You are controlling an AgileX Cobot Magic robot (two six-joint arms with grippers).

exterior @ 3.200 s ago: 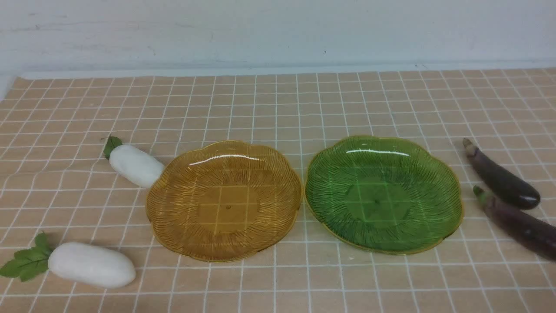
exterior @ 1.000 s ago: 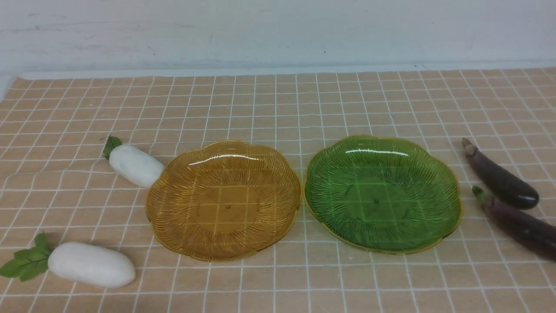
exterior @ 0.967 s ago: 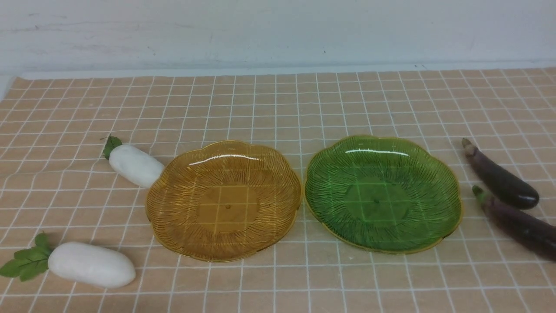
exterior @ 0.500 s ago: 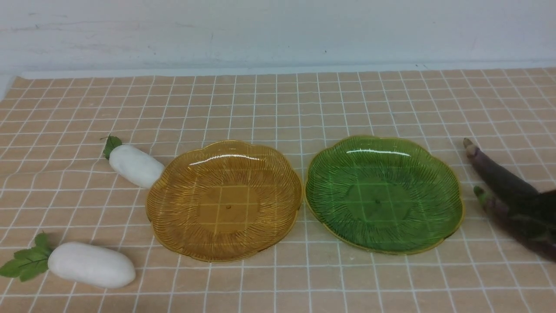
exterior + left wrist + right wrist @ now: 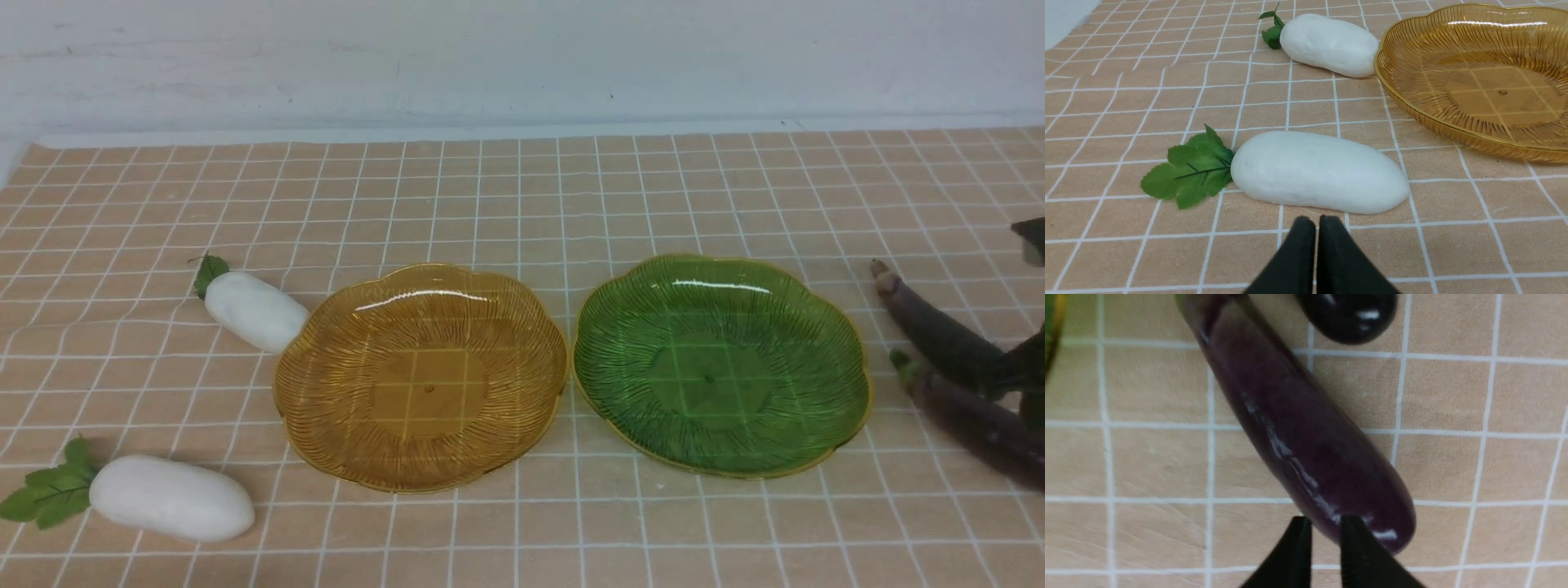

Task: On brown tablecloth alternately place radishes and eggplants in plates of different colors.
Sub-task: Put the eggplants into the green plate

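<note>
On the brown tablecloth point(image 5: 522, 204), the amber plate point(image 5: 420, 376) and the green plate point(image 5: 718, 363) stand side by side, both bare. One radish point(image 5: 255, 310) touches the amber plate's left rim; the other radish point(image 5: 171, 496) lies at the front left. Two eggplants point(image 5: 931, 327) point(image 5: 971, 420) lie right of the green plate. My right gripper point(image 5: 1326, 524) hovers just above the nearer eggplant point(image 5: 1298, 428), its jaws a little open and holding nothing. My left gripper point(image 5: 1316, 222) is shut and empty, just short of the front radish point(image 5: 1318, 171).
A pale wall runs behind the cloth's far edge. Dark parts of my right arm point(image 5: 1024, 363) cover the farther eggplant's rounded end at the right edge. The green plate's rim point(image 5: 1051, 330) shows close to the nearer eggplant's stem end.
My right arm has come in from the right edge over the eggplants, and now sits further right than half a second ago. The plates, radishes and eggplants have not moved.
</note>
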